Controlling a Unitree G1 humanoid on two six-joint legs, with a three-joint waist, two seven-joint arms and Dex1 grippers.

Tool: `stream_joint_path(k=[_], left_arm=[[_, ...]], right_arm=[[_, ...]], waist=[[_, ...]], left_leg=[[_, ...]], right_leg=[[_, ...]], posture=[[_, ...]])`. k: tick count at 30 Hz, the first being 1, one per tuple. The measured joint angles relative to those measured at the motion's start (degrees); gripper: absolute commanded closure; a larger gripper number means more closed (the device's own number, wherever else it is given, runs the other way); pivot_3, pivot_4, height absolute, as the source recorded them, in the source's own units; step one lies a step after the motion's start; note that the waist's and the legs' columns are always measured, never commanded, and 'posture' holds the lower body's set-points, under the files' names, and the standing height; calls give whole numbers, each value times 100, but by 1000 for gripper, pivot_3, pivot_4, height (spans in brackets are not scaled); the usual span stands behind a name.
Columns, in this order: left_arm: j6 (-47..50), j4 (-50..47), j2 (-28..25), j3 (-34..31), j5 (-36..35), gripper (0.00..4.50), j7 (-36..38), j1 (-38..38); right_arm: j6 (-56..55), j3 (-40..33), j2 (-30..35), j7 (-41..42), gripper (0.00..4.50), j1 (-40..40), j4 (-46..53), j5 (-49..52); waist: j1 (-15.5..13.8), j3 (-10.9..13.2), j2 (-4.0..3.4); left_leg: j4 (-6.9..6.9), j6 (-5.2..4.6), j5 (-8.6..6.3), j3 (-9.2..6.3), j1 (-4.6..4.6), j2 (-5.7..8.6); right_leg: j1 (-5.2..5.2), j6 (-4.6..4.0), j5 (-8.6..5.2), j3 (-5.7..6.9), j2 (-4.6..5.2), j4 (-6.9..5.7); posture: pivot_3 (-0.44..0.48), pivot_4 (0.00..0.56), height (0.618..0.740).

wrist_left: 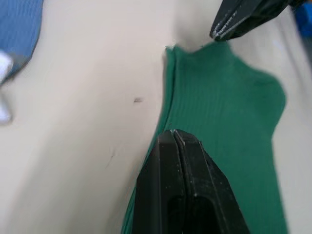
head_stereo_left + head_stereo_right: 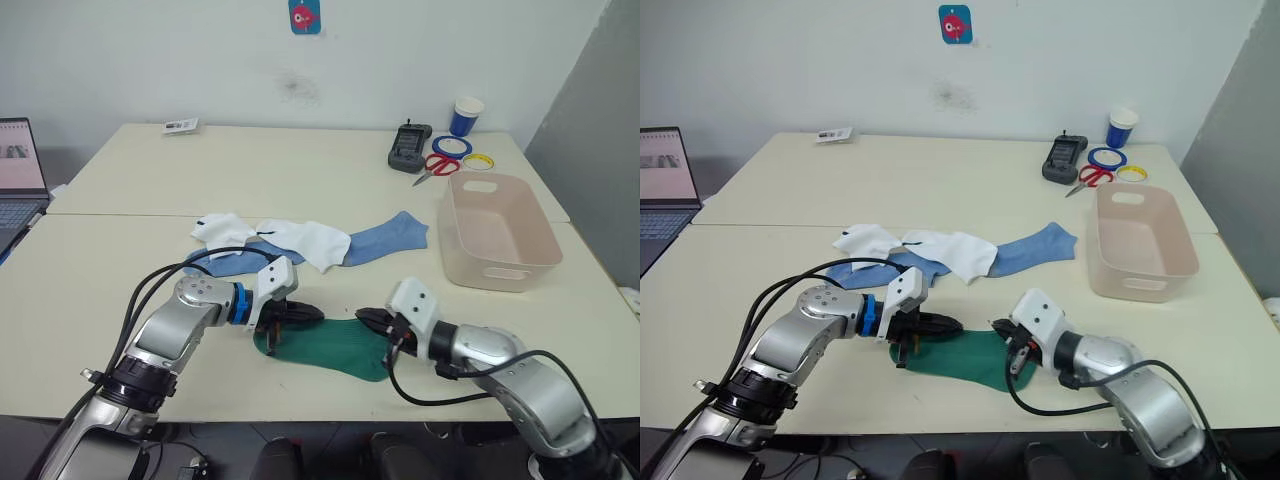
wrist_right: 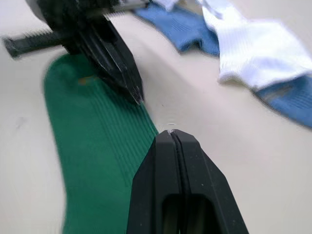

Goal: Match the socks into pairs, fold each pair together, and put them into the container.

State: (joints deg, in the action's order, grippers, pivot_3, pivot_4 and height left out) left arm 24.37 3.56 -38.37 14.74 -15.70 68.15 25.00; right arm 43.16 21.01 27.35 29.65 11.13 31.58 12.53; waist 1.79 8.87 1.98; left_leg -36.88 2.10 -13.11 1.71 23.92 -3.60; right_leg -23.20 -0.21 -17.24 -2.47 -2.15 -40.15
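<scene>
A dark green sock (image 2: 330,345) lies flat near the table's front edge, with a doubled edge along one side. My left gripper (image 2: 308,313) is shut, its tip resting over the sock's left end. My right gripper (image 2: 366,318) is shut too, its tip at the sock's right end. The two tips face each other a short way apart. No cloth shows between either pair of fingers. Further back lie two white socks (image 2: 300,238) (image 2: 222,228) over two light blue socks (image 2: 392,237) (image 2: 226,263). The pink-beige container (image 2: 527,262) stands at the right, holding nothing.
A laptop (image 2: 18,180) sits at the far left. At the back right are a blue-and-white paper cup (image 2: 466,115), tape rolls (image 2: 452,146), red scissors (image 2: 436,166) and a black device (image 2: 408,146). A small card (image 2: 181,125) lies at the back.
</scene>
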Motion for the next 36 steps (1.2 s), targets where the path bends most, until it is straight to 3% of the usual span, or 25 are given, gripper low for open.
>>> stream_joint_path(k=[5,11,17,23,27,30,36], left_arm=[[-324,161,1,5,240,4500,-76,-117],[-553,293,52,-14,278,4500,-126,-135],[-918,344,80,-192,111,4500,224,-28],[-1119,109,-101,-109,76,4500,872,189],[-1590,555,-162,209,574,4500,984,199],[-1970,977,-12,304,781,4500,944,302],[-2264,1068,-18,301,872,4500,1009,298]], right_arm=[[-4,325,-74,-146,4477,-2,-444,-387],[-150,-5,144,-241,4477,-288,-371,-511],[-116,-859,90,-232,4477,-971,378,-153],[125,-1091,-8,-374,4477,-1371,1144,104],[258,-1143,-169,-616,4477,-1638,1309,193],[254,-1149,-236,-838,3929,-1775,1299,137],[248,-1220,-542,-1101,1827,-2348,1222,197]], waist=[[-10,0,0],[-12,-2,0],[-12,0,0],[14,0,0],[-1,0,-2],[-9,-1,0],[-1,-4,-2]], left_leg=[[-1,0,0,3,2,-3],[-2,0,0,2,-2,-1],[1,0,0,-1,4,0],[0,0,0,3,-3,1],[-1,0,0,0,-2,1],[-2,0,0,2,-1,1],[-1,0,0,3,-5,-2]], right_leg=[[0,0,0,-1,11,1],[6,0,0,1,17,1],[1,0,0,6,13,1],[4,0,0,1,8,-3],[4,0,0,6,7,-3],[4,0,0,3,9,-3],[5,0,0,1,10,-3]], posture=[[0,150,732],[0,150,732],[0,150,732],[0,150,732],[0,150,732],[0,150,732],[0,150,732]])
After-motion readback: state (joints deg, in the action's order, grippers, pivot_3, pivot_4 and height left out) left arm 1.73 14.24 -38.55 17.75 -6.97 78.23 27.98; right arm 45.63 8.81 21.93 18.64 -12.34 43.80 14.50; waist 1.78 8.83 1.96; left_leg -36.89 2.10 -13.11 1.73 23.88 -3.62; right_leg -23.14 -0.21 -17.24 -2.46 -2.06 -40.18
